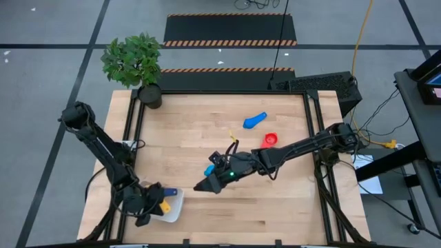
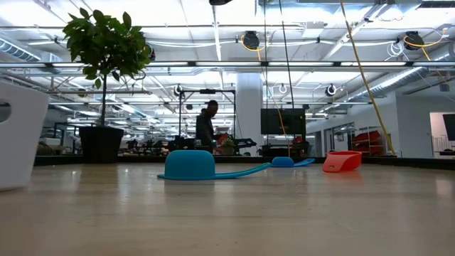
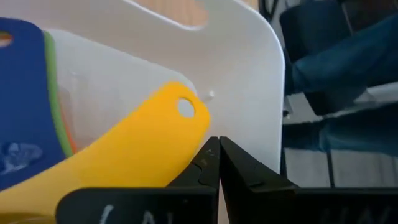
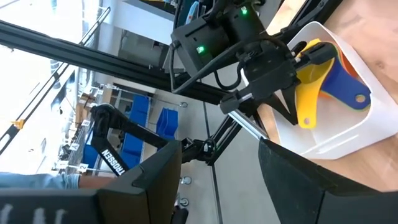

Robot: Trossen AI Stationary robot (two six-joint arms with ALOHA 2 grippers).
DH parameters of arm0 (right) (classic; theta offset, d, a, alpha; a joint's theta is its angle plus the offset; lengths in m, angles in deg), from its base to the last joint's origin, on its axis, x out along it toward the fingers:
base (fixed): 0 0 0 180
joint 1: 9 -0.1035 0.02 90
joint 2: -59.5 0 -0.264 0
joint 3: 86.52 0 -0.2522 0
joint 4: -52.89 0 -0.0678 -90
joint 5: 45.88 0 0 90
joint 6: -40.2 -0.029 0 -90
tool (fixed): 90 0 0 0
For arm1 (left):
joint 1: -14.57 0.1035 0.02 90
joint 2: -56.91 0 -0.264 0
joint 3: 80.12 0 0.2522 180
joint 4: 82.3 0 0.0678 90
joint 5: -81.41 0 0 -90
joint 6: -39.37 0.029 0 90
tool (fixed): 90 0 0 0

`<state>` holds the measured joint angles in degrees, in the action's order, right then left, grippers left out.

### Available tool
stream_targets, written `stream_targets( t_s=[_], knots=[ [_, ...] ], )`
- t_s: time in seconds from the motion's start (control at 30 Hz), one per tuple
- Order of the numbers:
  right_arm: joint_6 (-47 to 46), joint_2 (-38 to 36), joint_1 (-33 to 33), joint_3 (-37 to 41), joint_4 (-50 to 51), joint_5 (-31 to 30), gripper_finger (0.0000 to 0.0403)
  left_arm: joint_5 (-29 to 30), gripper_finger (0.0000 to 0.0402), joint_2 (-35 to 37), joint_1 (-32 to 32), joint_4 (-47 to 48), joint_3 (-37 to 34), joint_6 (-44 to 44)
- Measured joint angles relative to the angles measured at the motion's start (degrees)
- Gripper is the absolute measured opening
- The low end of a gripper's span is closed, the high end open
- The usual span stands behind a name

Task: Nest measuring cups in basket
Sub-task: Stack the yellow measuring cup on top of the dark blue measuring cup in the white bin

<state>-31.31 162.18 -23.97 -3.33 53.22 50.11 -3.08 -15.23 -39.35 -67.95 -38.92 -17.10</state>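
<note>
The white basket (image 1: 176, 208) stands at the table's near left; it also shows in the low view (image 2: 18, 135). In it lie a yellow cup (image 3: 137, 149), a dark blue cup (image 3: 22, 112) and slivers of a green and an orange one. My left gripper (image 3: 217, 148) is shut, at the basket's left side beside the yellow handle. My right gripper (image 1: 200, 187) is open and empty above mid-table, pointing at the basket. A light blue cup (image 2: 192, 165) rests bowl down on the table beside it. A blue cup (image 1: 255, 121) and a red cup (image 1: 270, 139) lie farther back. My left gripper's shut fingers (image 3: 205, 165) stand right against the side of the yellow cup's handle, near its holed free end (image 3: 185, 109). I cannot tell whether they touch it. The right wrist view (image 4: 291, 113) shows the fingers slanting down into the basket.
A dark plant pot (image 1: 150, 95) with a leafy plant stands at the far left corner. Black rails (image 1: 313, 131) frame the table's sides. A person stands in the room far behind the table (image 2: 206, 124). Bare wood lies between the basket and the light blue cup.
</note>
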Motion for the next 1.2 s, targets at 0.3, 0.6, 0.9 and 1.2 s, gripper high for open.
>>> stream_targets(
  t_s=[0.3,0.6,0.9,1.2],
  knots=[
    [0.62,0.00,0.51,0.00,-0.02,0.01,0.0208,5.14,0.0010,0.02,2.34,0.59,-0.02,-0.17],
    [0.66,0.00,0.51,0.00,0.00,0.03,0.0208,8.13,0.0012,0.02,6.09,1.91,-0.01,1.05],
    [0.28,0.00,0.51,0.00,-0.02,0.03,0.0208,8.71,0.0010,0.09,10.34,9.69,2.17,5.66],
    [0.18,0.00,-0.05,0.00,-0.01,-0.22,0.0208,8.71,0.0004,0.20,14.87,14.85,5.55,9.92]
  ],
)
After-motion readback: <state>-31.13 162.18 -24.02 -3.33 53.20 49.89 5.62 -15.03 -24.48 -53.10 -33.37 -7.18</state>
